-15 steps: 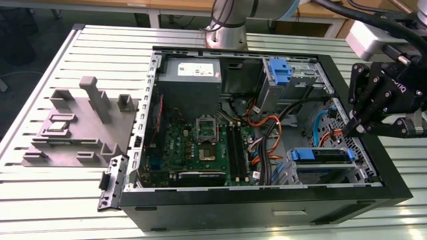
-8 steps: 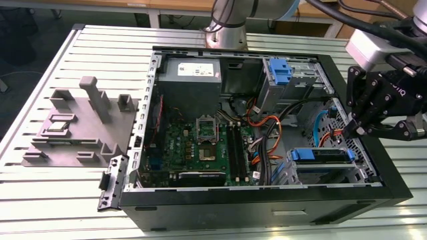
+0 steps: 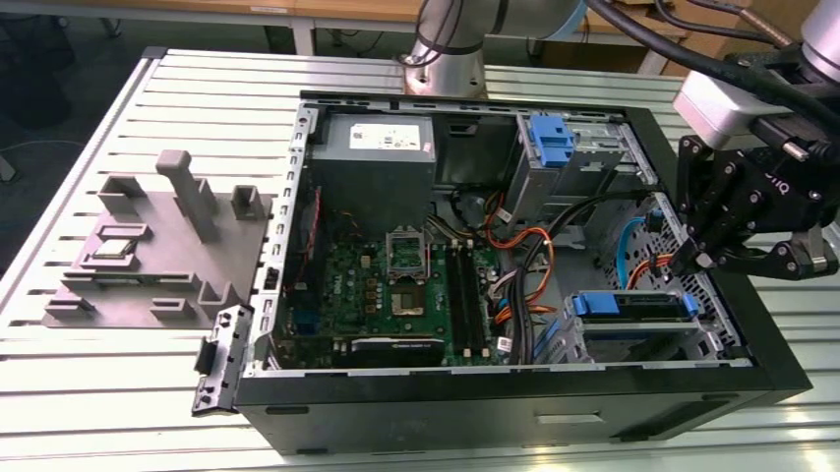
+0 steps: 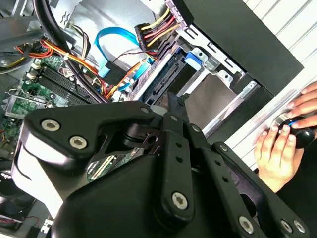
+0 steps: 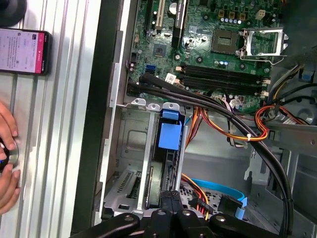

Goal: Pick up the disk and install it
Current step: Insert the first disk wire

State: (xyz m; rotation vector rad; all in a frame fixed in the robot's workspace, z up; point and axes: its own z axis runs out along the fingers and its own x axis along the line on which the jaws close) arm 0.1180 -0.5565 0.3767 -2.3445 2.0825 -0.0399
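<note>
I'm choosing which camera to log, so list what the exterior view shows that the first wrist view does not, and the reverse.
Exterior view's own: the grey fixture block and the power supply. First wrist view's own: a phone and a hand. Shared: the motherboard and the blue-framed disk in its bay.

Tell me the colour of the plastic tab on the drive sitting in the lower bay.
Blue, clearest in the first wrist view: the blue plastic tab on the dark drive.

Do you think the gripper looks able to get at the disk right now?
Probably yes: the disk lies uncovered in the open case, the gripper close by, cables beside it, not across.
</note>
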